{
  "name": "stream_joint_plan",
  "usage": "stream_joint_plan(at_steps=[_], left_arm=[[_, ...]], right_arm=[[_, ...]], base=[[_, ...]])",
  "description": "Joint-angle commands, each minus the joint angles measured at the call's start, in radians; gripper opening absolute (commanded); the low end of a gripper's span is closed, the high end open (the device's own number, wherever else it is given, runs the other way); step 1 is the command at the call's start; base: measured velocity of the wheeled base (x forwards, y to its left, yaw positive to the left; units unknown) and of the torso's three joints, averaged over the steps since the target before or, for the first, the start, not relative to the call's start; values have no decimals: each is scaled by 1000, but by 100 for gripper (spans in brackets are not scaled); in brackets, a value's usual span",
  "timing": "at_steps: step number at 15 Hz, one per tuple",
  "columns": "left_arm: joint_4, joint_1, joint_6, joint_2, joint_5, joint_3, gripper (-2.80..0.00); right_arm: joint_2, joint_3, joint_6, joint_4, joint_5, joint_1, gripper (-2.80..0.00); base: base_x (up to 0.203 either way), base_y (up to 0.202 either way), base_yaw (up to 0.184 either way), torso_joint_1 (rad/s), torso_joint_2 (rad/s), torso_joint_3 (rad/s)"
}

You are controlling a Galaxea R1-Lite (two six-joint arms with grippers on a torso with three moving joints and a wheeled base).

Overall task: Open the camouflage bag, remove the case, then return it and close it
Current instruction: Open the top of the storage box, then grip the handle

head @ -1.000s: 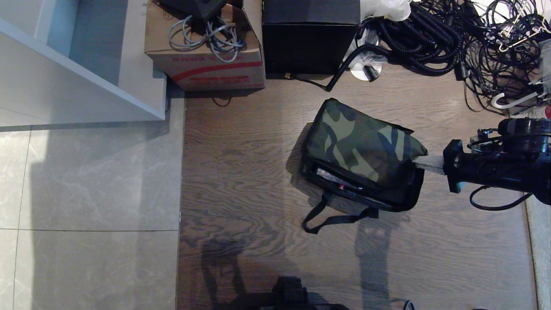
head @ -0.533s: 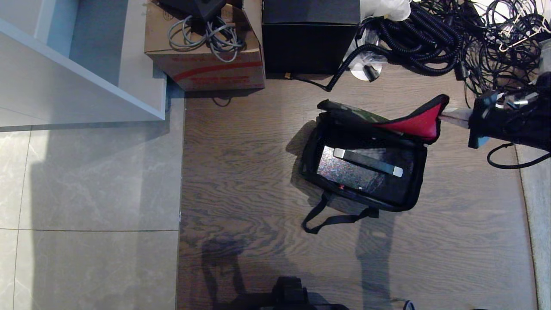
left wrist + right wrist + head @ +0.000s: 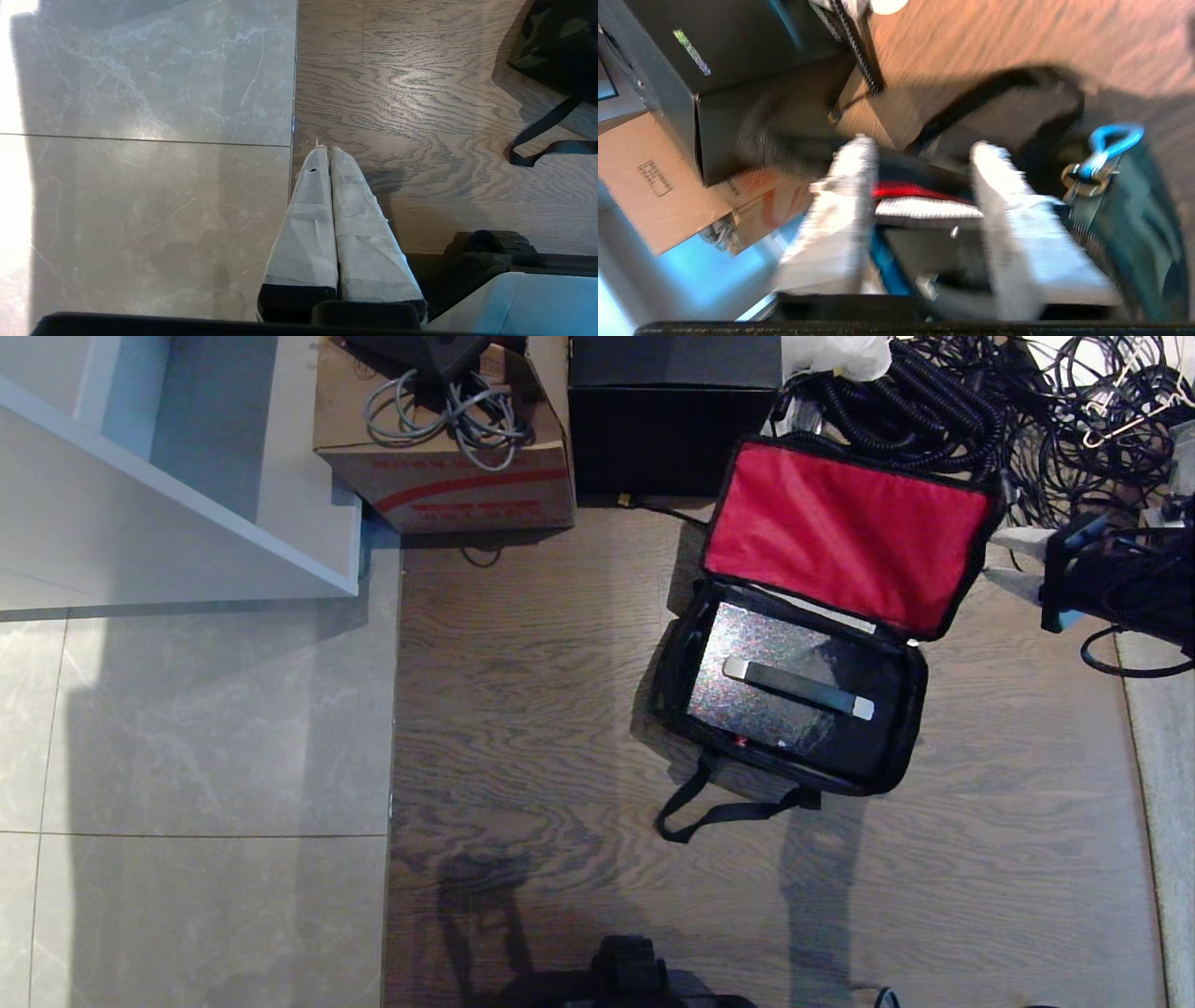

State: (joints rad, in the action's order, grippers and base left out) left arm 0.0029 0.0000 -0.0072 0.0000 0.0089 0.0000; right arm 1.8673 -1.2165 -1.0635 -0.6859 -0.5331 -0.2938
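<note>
The camouflage bag [image 3: 898, 747] lies open on the wooden floor, its red-lined lid [image 3: 840, 537] flipped back against the cables. Inside lies the case [image 3: 747, 705], glittery dark with a pale bar across it. My right gripper [image 3: 1010, 558] is open just right of the lid's far corner, holding nothing. In the right wrist view its taped fingers [image 3: 852, 186] stand apart, with the lid's red edge [image 3: 906, 190] beyond them. My left gripper [image 3: 327, 150] is shut and parked over the seam between tile and wood, well to the left of the bag's camouflage side [image 3: 556, 42].
A cardboard carton [image 3: 448, 476] and a black box [image 3: 667, 420] stand behind the bag. A tangle of black cables [image 3: 934, 420] fills the back right. The bag's black strap [image 3: 719, 812] trails toward me. A white cabinet [image 3: 168, 513] is at the left.
The lid went from shut to fully flipped back, baring the red lining and the case. My right gripper carried it up and back, then opened and let go.
</note>
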Motion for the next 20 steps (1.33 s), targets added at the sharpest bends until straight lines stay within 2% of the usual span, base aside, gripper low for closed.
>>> stream_joint_plan(at_steps=[1,4,6,8,9,10,12,14,16,18,20], left_arm=[[0,0,0,0,0,0,-280],[0,0,0,0,0,0,-280],[0,0,0,0,0,0,-280],[0,0,0,0,0,0,-280],[0,0,0,0,0,0,-280],[0,0,0,0,0,0,-280],[0,0,0,0,0,0,-280],[0,0,0,0,0,0,-280],[0,0,0,0,0,0,-280],[0,0,0,0,0,0,-280],[0,0,0,0,0,0,-280]], right_arm=[[14,21,7,-67,5,-1,0],[9,47,47,-166,-3,-25,0],[-1,82,146,-184,-8,-37,0],[-24,186,226,-179,-14,-37,0],[-51,242,257,-177,-38,-37,-246],[-86,288,278,-175,-84,-37,-280],[-161,358,291,-138,-130,-36,-280],[-239,422,325,-36,-147,-26,-280],[-329,547,461,66,-152,-12,-280],[-476,681,660,138,-149,-6,-280],[-641,764,815,236,-145,-4,-280]], base=[[0,0,0,0,0,0],[0,0,0,0,0,0],[0,0,0,0,0,0],[0,0,0,0,0,0],[0,0,0,0,0,0],[0,0,0,0,0,0],[0,0,0,0,0,0],[0,0,0,0,0,0],[0,0,0,0,0,0],[0,0,0,0,0,0],[0,0,0,0,0,0]])
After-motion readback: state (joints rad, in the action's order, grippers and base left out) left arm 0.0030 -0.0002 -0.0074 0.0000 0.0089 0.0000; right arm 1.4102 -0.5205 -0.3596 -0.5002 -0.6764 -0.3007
